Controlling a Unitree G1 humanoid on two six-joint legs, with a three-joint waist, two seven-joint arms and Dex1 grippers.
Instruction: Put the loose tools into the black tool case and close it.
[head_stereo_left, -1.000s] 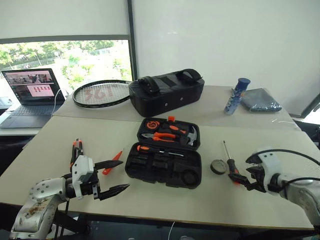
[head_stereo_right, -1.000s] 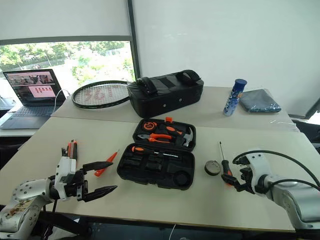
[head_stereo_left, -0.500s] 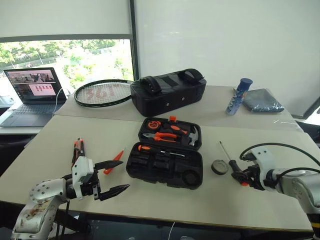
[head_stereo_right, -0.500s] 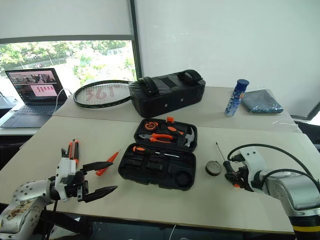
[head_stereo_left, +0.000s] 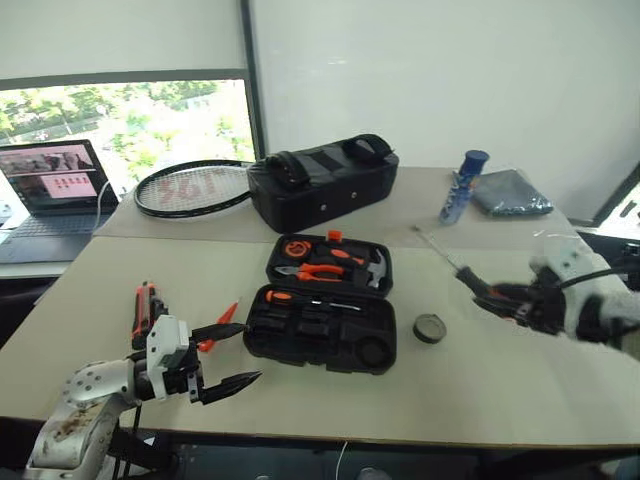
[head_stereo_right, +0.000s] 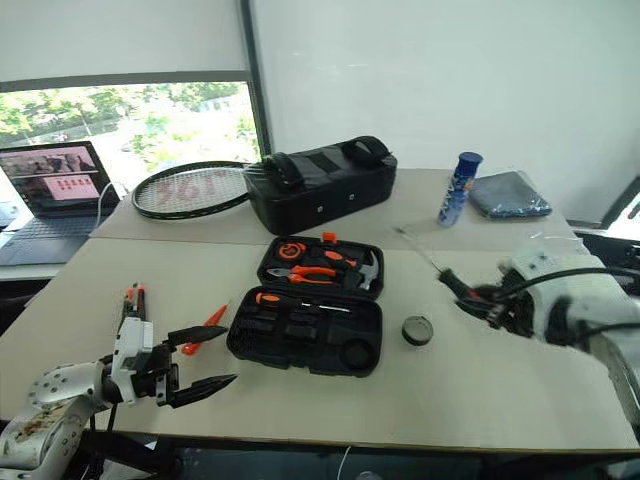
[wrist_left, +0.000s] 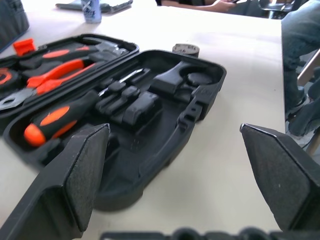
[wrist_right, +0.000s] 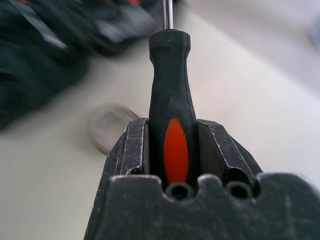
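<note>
Right gripper (wrist_right: 170, 145), clamping the screwdriver (wrist_right: 169, 75) handle, is apparently pointing its shaft back and leftward, past the black tool case (head_stereo_left: 320, 330) lying leftward.

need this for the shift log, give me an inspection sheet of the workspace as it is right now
surface: pale table, a second table butted behind it.
job's things: black tool case open flat, pliers and a hammer in its lid half, one screwdriver slotted in the near half; utility knife and orange tester screwdriver loose left of the case; tape roll loose to its right; second screwdriver lifted off the table.
clutter: racket, black fabric bag, blue can, grey cloth.
grippers: left gripper open and empty; right gripper shut on the second screwdriver's handle.
cables: black cable on the right arm.
surroundings: laptop, window, white wall.
</note>
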